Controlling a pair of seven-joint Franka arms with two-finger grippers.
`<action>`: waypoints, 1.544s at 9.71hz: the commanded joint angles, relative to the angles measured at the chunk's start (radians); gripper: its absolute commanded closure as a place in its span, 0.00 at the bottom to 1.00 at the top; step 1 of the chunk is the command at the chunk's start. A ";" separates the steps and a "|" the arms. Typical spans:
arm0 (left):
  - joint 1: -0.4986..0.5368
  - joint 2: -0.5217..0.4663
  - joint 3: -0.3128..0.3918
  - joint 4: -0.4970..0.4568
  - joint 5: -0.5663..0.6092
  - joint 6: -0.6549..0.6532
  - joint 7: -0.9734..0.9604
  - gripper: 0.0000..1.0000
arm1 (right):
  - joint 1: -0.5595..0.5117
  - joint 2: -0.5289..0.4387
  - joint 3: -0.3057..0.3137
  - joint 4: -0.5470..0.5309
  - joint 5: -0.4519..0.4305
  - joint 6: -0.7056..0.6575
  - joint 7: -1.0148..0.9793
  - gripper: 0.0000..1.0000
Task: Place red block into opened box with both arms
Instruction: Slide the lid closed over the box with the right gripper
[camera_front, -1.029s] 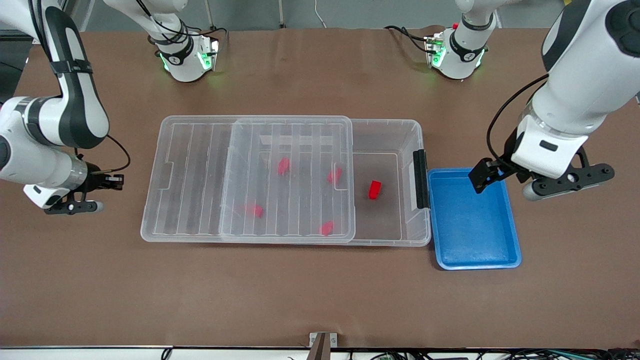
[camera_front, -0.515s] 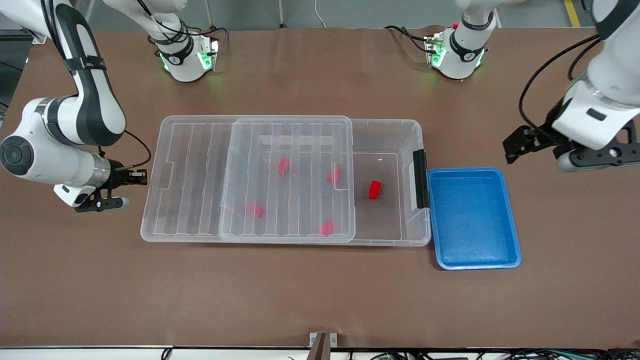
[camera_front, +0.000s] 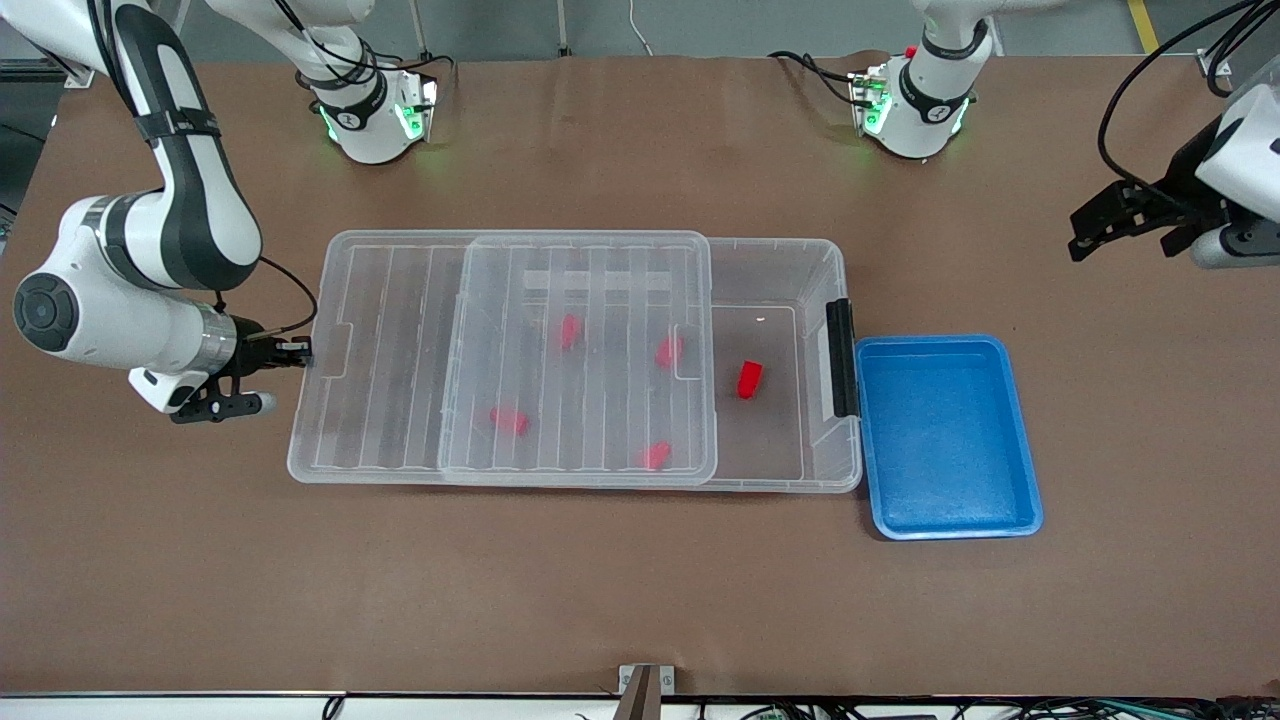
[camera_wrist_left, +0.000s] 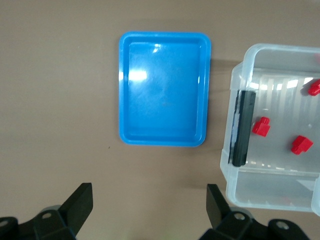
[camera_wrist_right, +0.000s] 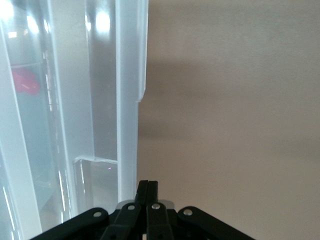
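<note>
The clear box (camera_front: 822, 300) lies mid-table, its ribbed lid (camera_front: 400, 360) slid toward the right arm's end, covering most of it. One red block (camera_front: 749, 379) rests on the box floor in the uncovered part near the black clip (camera_front: 842, 358); several more show through the lid. My right gripper (camera_front: 300, 352) is shut, empty, its tips against the lid's short end; in the right wrist view the fingertips (camera_wrist_right: 147, 187) meet beside the lid's edge (camera_wrist_right: 127, 100). My left gripper (camera_front: 1135, 228) hangs open and empty over bare table at the left arm's end. The left wrist view shows the box (camera_wrist_left: 239, 175) and a block (camera_wrist_left: 260, 126) beyond the left gripper (camera_wrist_left: 148, 197).
A blue tray (camera_front: 1030, 500) holding nothing sits against the box's clip end, toward the left arm's end; it also shows in the left wrist view (camera_wrist_left: 122, 100). Both arm bases stand along the table edge farthest from the front camera. Brown tabletop surrounds the box.
My left gripper rose from over the blue tray and drew off toward the left arm's end. My right gripper came up to the lid's end, and the lid slid slightly toward the clip end.
</note>
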 joint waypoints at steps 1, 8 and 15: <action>-0.016 -0.079 0.015 -0.113 -0.015 0.006 0.011 0.00 | -0.001 -0.018 0.038 -0.030 0.038 0.004 0.012 1.00; -0.013 -0.041 0.014 -0.071 -0.005 -0.005 0.016 0.00 | 0.010 0.044 0.141 0.033 0.043 0.014 0.165 1.00; -0.014 -0.030 0.012 -0.066 -0.005 0.015 0.016 0.00 | 0.016 0.092 0.226 0.061 0.041 0.065 0.276 1.00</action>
